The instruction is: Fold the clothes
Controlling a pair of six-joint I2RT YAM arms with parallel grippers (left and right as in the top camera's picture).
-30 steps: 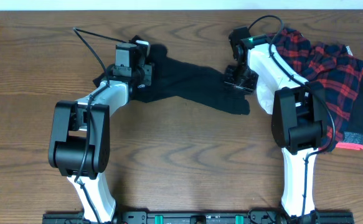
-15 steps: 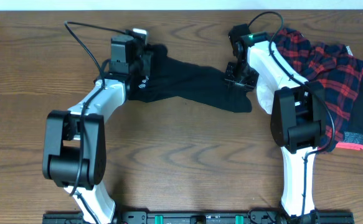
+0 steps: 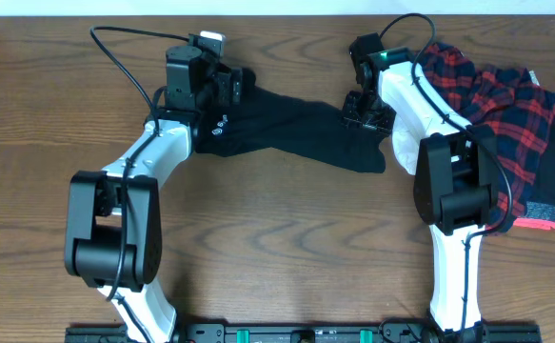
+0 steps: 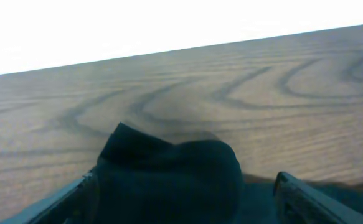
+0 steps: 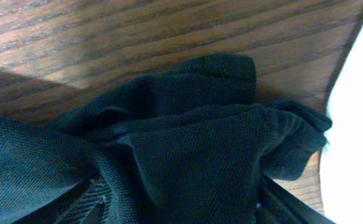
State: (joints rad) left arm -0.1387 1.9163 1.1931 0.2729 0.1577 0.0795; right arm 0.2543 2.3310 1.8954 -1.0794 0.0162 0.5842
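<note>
A black garment (image 3: 287, 129) with a small white logo is stretched across the far middle of the table. My left gripper (image 3: 227, 84) is open above its left end; the bunched black cloth (image 4: 169, 177) fills the space between the fingers in the left wrist view. My right gripper (image 3: 361, 107) is part open at the garment's right end, where folds of dark knit cloth (image 5: 193, 155) sit between the jaws. The fingertips of my left gripper show in front of the cloth.
A pile of clothes lies at the far right: a red and black plaid shirt (image 3: 491, 95) over a dark piece with a pink band (image 3: 544, 224). The table's far edge (image 3: 287, 13) runs just behind both grippers.
My left gripper has moved up and toward the far edge. My right gripper shifted slightly toward the far edge. The cloth lies about as before between them.
</note>
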